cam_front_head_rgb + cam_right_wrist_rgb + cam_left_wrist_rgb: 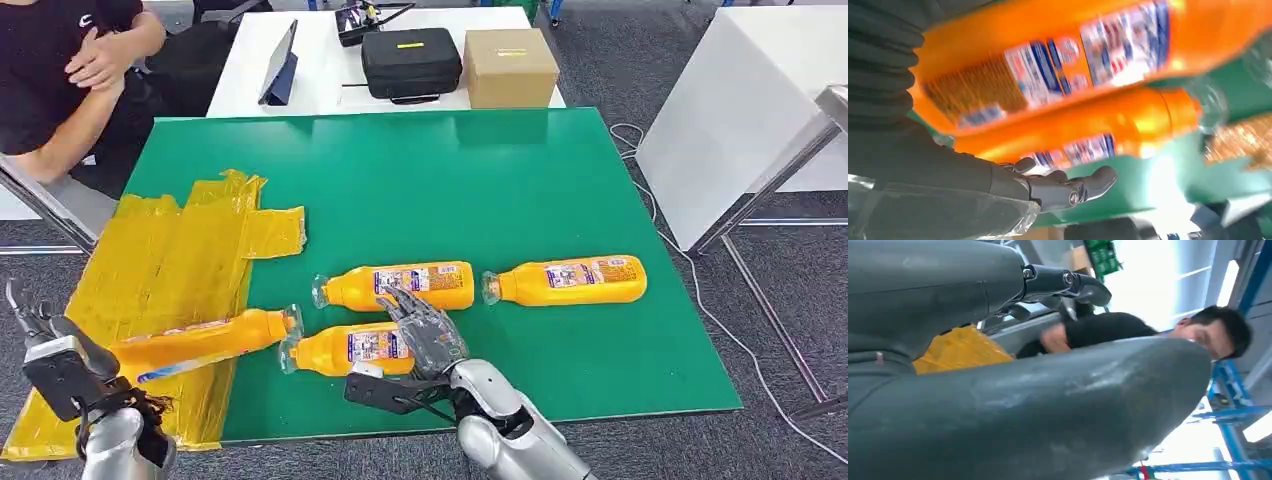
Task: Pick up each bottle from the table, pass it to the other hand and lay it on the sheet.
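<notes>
Nearest me, my right hand (428, 335) lay with fingers spread over the near bottle (345, 349), resting on its label end without closing round it. Just beyond it a second bottle (395, 286) lay on the green bench (520, 180), with a third bottle (565, 280) to its right, neck toward the second's base. A fourth bottle (205, 342) lay tilted on the yellow sheet (165, 270) at the bench's left edge, its cap just beside the near bottle's cap. My left hand (55, 360) hung low beside the sheet, holding nothing, fingers apart. A person (70, 70) in black sat beyond the far left corner.
</notes>
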